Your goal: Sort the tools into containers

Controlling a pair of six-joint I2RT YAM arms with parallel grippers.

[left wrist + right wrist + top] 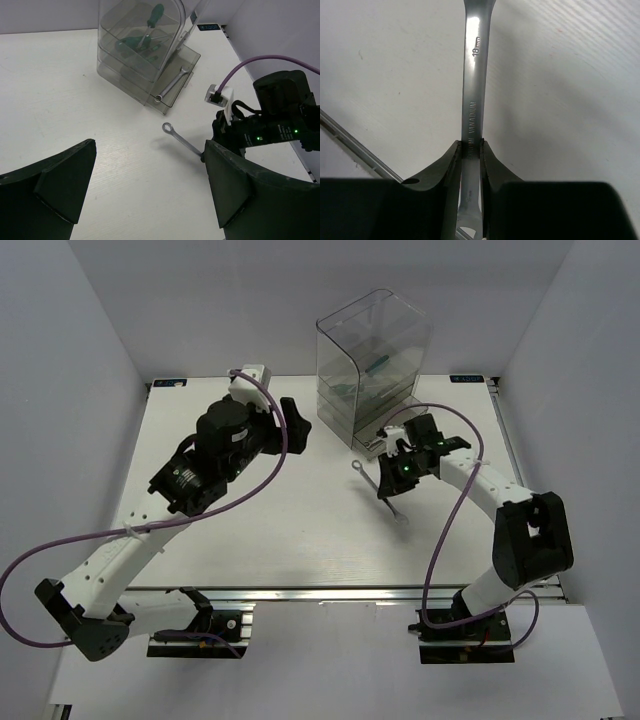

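Observation:
The clear smoky drawer unit (370, 360) stands at the back centre and also shows in the left wrist view (140, 50). Green-handled screwdrivers (150, 25) lie in its upper drawers. Its bottom drawer (192, 57) is pulled out with one silver wrench (172, 85) in it. My right gripper (392, 485) is shut on the second silver wrench (365, 476), just in front of the drawers and low over the table. The wrench's shaft (472, 90) is clamped between the fingers (451, 160). My left gripper (290, 425) is open and empty, left of the drawers, with the fingers (60, 185) wide apart.
White walls enclose the table on the left, back and right. A metal rail (340, 592) runs along the near edge. The right arm's purple cable (440, 540) loops over the table's right side.

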